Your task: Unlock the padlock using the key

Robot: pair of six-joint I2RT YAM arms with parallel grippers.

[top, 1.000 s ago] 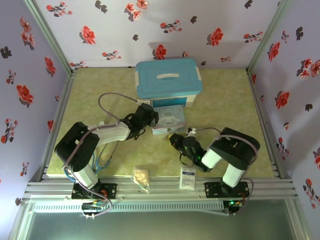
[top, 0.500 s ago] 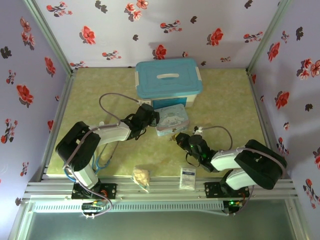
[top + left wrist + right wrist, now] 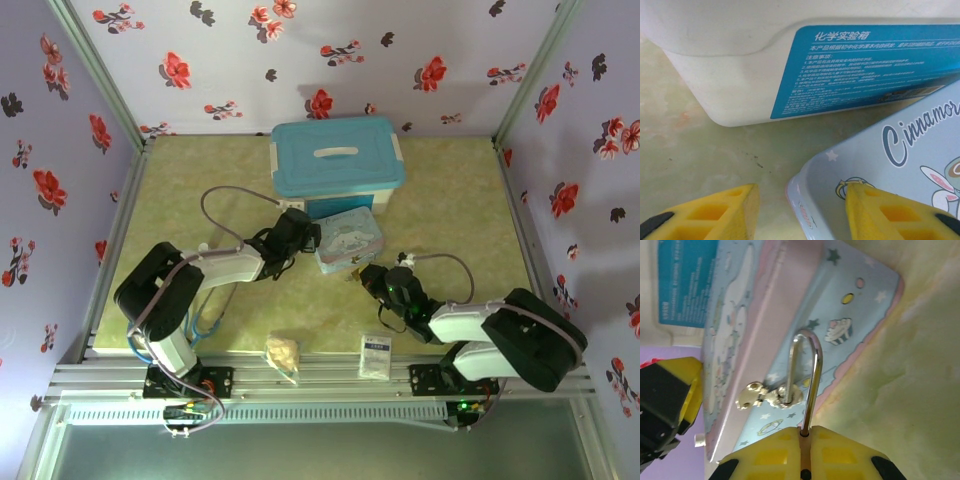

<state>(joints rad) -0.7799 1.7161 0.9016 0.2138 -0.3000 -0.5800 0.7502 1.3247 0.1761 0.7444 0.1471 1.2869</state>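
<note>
In the right wrist view my right gripper (image 3: 806, 432) is shut on the padlock (image 3: 812, 390). Its brass body is a thin strip between the yellow fingers. One leg of the grey shackle runs into the body and the other passes through the ring of the silver hasp (image 3: 767, 397) on the cartoon-print tin (image 3: 850, 305). The key is out of view. From above, the right gripper (image 3: 368, 275) sits at the tin's (image 3: 348, 240) near edge. My left gripper (image 3: 305, 237) is at its left end. It is open (image 3: 802, 215), with its fingers either side of the tin's corner (image 3: 900, 165).
A white box with a blue lid (image 3: 337, 160) stands just behind the tin, its labelled wall (image 3: 740, 75) close ahead of the left gripper. A white sachet (image 3: 376, 355) and a snack bag (image 3: 283, 355) lie near the front rail. A blue-grey cable loop (image 3: 205, 320) lies by the left arm.
The right arm has stretched out low and its gripper has moved right and slightly farther. The tin has shifted right with it. The left gripper stayed where it was.
</note>
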